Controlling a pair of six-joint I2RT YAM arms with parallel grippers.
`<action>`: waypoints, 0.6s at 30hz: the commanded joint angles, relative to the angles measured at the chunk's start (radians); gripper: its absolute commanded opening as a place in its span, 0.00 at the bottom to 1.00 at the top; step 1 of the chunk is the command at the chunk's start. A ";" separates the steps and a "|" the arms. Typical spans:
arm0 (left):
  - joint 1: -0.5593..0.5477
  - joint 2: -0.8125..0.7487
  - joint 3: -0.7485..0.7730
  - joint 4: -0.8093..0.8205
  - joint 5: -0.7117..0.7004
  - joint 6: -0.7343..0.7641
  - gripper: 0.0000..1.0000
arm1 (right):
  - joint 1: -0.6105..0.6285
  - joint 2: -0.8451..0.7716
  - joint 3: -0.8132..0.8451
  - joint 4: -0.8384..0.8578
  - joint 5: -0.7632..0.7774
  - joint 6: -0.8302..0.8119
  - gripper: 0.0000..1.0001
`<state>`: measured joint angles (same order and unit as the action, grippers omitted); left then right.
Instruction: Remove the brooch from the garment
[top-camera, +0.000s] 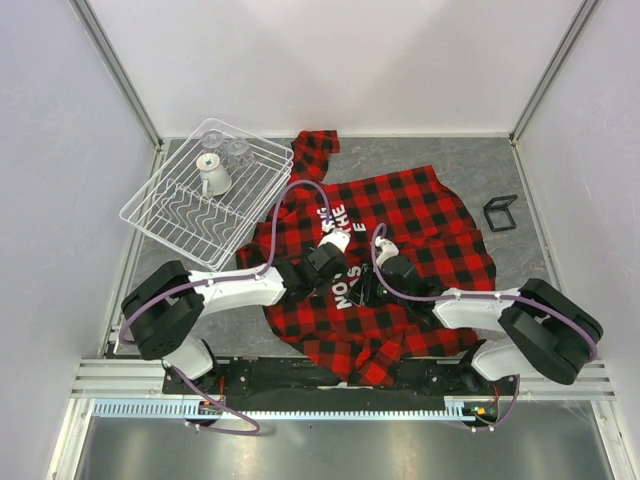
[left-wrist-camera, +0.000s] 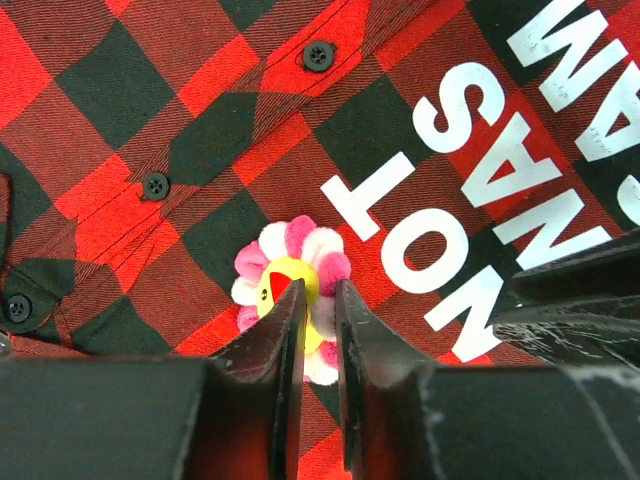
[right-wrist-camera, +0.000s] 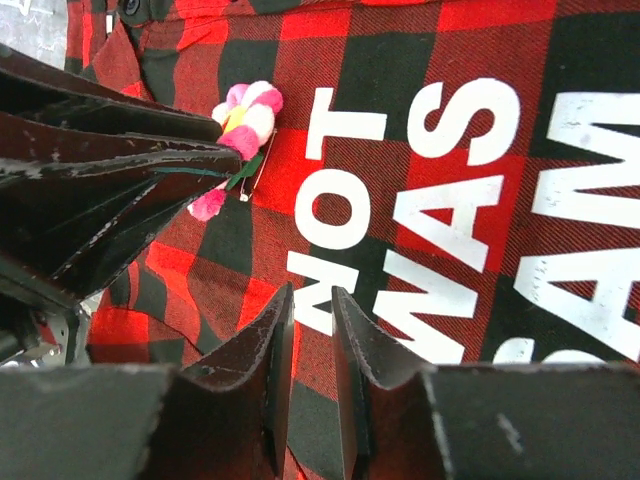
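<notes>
We read NOT, WAS on shirt (left-wrist-camera: 200, 140); left gripper (left-wrist-camera: 320, 290) pinches brooch (left-wrist-camera: 300, 245) (yellow centre); right gripper (right-wrist-camera: 310, 292) barely parted, hold unclear.

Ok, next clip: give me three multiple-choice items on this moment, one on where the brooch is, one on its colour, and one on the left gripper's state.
1. Where is the brooch?
A on the collar
B on the garment, beside the white lettering
C on a sleeve

2. Its centre is:
A yellow
B blue
C black

3. The left gripper is:
A wide open, clear of everything
B out of view
C closed around the brooch

Key:
1 B: the left wrist view shows it next to the word "NOT".
2 A: yellow shows amid pink and white petals.
3 C: it flanks the yellow centre closely on both sides.
</notes>
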<state>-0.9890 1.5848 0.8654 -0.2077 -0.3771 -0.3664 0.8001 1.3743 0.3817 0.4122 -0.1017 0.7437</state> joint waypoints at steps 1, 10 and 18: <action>-0.005 -0.040 -0.017 -0.007 0.006 -0.031 0.19 | -0.006 0.043 0.066 0.085 -0.035 -0.013 0.29; -0.005 -0.091 -0.052 0.014 0.018 -0.077 0.02 | -0.004 0.143 0.126 0.123 -0.067 -0.015 0.29; -0.004 -0.170 -0.118 0.099 0.014 -0.150 0.02 | -0.006 0.190 0.164 0.142 -0.075 0.000 0.28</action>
<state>-0.9890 1.4784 0.7811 -0.1799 -0.3565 -0.4294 0.8001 1.5505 0.4992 0.4953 -0.1619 0.7391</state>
